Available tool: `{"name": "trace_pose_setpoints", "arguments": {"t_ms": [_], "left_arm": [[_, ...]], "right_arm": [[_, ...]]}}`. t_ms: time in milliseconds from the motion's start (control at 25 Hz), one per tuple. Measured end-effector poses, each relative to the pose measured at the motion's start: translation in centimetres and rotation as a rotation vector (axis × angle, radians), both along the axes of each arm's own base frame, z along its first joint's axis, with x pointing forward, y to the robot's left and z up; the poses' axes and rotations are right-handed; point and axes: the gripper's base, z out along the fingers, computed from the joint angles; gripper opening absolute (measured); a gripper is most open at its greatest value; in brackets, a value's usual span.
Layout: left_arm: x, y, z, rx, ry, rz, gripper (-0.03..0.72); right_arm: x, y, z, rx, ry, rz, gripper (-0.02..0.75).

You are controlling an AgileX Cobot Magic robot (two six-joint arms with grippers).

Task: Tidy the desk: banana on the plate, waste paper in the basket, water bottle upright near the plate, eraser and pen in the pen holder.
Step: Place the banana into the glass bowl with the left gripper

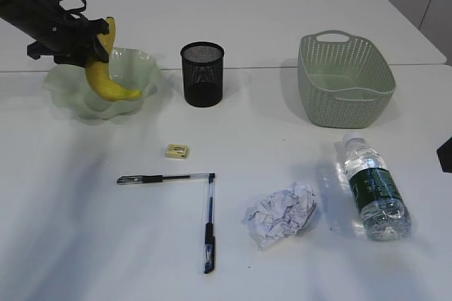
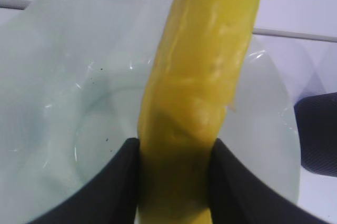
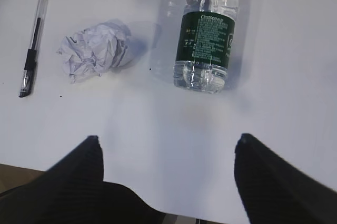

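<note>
Left tool (image 2: 176, 182) grips banana (image 2: 202, 87) over plate (image 2: 52, 77) (right tool (image 3: 166, 148) open).

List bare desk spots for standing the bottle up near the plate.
Bare: the strip between plate and pen holder, and the stretch in front of the plate, left of the eraser and above the pens. Crowded: the plate itself, where the left pincer holds the banana.

Exterior cam looks down slantwise; wrist cams peer past their fingers (image 2: 116, 182), right one sharing the water bottle (image 3: 207, 29).
</note>
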Motion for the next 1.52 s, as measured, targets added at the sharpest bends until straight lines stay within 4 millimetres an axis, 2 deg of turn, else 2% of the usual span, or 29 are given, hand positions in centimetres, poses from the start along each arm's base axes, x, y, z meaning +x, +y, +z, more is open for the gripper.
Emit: {"name": "trace_pose_setpoints", "arguments": {"t_ms": [600, 1160, 1320, 1520], "left_arm": [[0.0, 0.1, 0.0, 0.024, -0.004, -0.005, 0.355], [-0.2, 0.1, -0.2, 0.025, 0.021, -0.018, 0.362], [-0.5, 0.1, 0.5, 0.030, 0.033, -0.032, 0.362], [-1.2, 0.1, 2.4, 0.050, 0.034, -0.056, 0.361]], "right_arm": [[0.0, 0.0, 0.0, -0.001, -0.001, 0.002, 0.574], [0.0, 0.0, 0.0, -0.002, 0.000, 0.007, 0.574], [0.0, 0.0, 0.0, -0.002, 0.000, 0.007, 0.574], [0.0, 0.0, 0.0, -0.005, -0.004, 0.013, 0.574]]}}
